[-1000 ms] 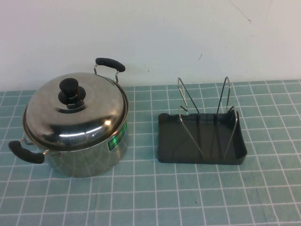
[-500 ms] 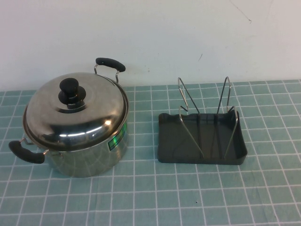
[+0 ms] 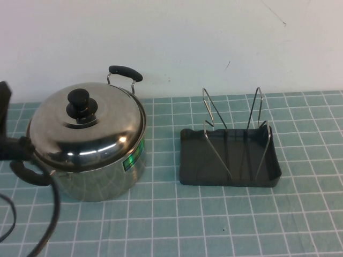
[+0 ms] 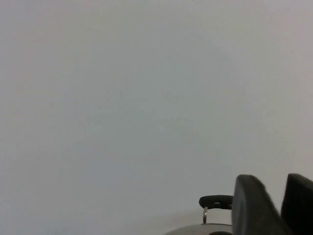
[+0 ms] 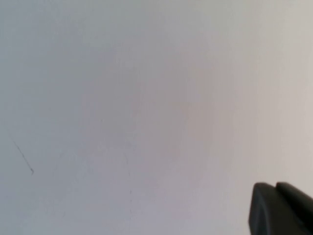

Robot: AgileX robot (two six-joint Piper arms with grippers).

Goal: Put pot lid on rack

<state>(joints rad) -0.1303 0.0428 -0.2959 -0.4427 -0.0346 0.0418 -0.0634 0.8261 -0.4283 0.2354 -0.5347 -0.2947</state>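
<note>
The pot lid [image 3: 88, 131], shiny steel with a black knob [image 3: 80, 103], sits on the steel pot [image 3: 102, 176] at the left of the table. The rack [image 3: 230, 160], a dark grey tray with silver wire loops [image 3: 214, 115], stands empty to the right of the pot. My left arm [image 3: 13, 149] shows at the left edge beside the pot's near handle. My left gripper [image 4: 274, 183] is open and empty, and its wrist view shows the lid's rim [image 4: 198, 230] and the pot's far handle [image 4: 215, 201]. My right gripper [image 5: 274, 188] is shut, faces the wall and is outside the high view.
A black cable [image 3: 43, 235] from the left arm hangs over the green gridded mat [image 3: 177, 225] at the front left. A white wall [image 3: 214, 43] stands right behind the pot and the rack.
My left arm and its cable have come into the high view at the left edge, beside the pot. The pot, lid and rack have not moved.
</note>
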